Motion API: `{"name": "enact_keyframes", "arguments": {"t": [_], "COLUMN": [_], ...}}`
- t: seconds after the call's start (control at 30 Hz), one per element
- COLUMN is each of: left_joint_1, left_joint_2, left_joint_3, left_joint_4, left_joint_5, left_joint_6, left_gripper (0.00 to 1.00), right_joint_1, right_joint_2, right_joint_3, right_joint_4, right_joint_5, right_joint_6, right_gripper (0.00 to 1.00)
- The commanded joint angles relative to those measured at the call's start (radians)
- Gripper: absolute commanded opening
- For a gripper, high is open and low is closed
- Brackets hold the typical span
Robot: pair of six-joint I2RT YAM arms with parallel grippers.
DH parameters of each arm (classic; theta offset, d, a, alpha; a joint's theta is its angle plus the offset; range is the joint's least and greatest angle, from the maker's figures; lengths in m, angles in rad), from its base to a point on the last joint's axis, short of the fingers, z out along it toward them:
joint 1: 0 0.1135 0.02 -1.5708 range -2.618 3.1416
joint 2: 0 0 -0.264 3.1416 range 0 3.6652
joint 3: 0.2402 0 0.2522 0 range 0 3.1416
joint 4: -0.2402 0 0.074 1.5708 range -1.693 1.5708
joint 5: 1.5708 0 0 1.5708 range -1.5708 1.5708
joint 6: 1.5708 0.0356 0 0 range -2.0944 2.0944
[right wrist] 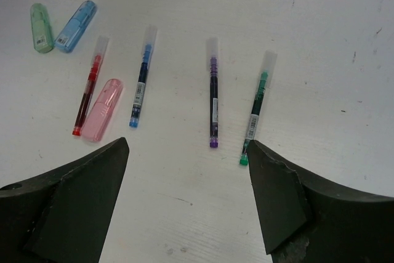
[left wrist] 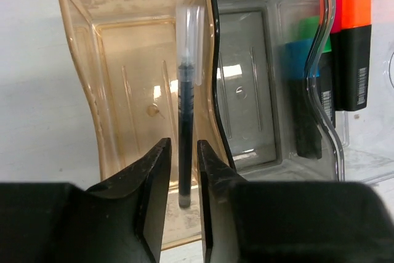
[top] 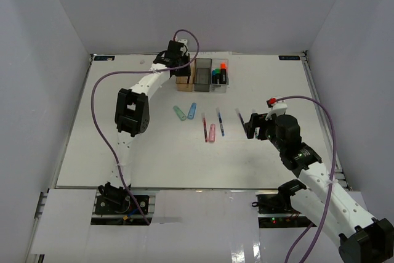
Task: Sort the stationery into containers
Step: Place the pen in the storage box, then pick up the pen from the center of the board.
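From above, the left arm (top: 148, 83) is stretching across the white table (top: 123, 152) to the amber translucent plastic bin (top: 183, 78) at the far edge. Left wrist: the left gripper (left wrist: 183, 146) is hanging, jaws narrowly parted beside a thin dark clear-capped pen (left wrist: 185, 109) inside that bin. Right wrist: the right gripper (right wrist: 188, 152) is hovering, jaws spread wide, above a purple pen (right wrist: 213, 100) and a green pen (right wrist: 255, 112).

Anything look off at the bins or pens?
Nothing stands out: amber bin, grey bin and clear bin sit in line, upright; a dark pen is at the left gripper over the amber one; loose pens lie flat.
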Motion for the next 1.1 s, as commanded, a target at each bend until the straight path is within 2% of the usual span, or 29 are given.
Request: {"name": "enact_keyframes", "arguments": {"t": [0.0,0.07,0.1,0.17,0.3,0.43,0.57,0.7,0.87,1.07], "left_joint_1": [0.010,0.012,0.012,0.010,0.009,-0.019,-0.111,-0.201,-0.310,-0.373], "left_joint_2": [-0.066,-0.082,-0.089,-0.123,-0.215,-0.350,-0.494,-0.549,-0.528,-0.447], "left_joint_3": [0.044,0.026,0.014,-0.005,-0.075,-0.242,-0.426,-0.583,-0.655,-0.648], "left_joint_4": [0.018,0.015,0.015,0.017,0.006,-0.032,-0.045,-0.046,-0.072,-0.098], "left_joint_5": [-0.011,-0.013,-0.013,-0.006,0.012,-0.015,-0.075,-0.121,-0.180,-0.221], "left_joint_6": [0.006,0.003,-0.001,-0.016,-0.082,-0.170,-0.263,-0.354,-0.444,-0.486], "left_gripper": [0.35,0.43,0.51,0.59,0.63,0.66,0.68,0.68,0.66,0.62], "right_joint_1": [-0.005,-0.005,-0.005,-0.005,-0.003,-0.005,-0.005,-0.005,-0.005,-0.005], "right_joint_2": [-0.006,-0.008,-0.011,-0.015,-0.035,-0.057,-0.061,-0.066,-0.077,-0.093], "right_joint_3": [-0.005,-0.005,-0.005,-0.005,-0.003,-0.005,-0.006,-0.011,-0.013,-0.019], "right_joint_4": [0.040,0.042,0.042,0.040,0.036,0.036,0.036,0.036,0.036,0.036], "right_joint_5": [-0.009,-0.006,-0.006,-0.007,-0.006,0.008,0.017,0.019,0.014,0.016], "right_joint_6": [-0.014,-0.012,-0.014,-0.012,-0.011,-0.008,-0.008,-0.006,-0.003,-0.001], "right_gripper": [0.84,0.84,0.84,0.84,0.84,0.84,0.84,0.84,0.84,0.84]}}
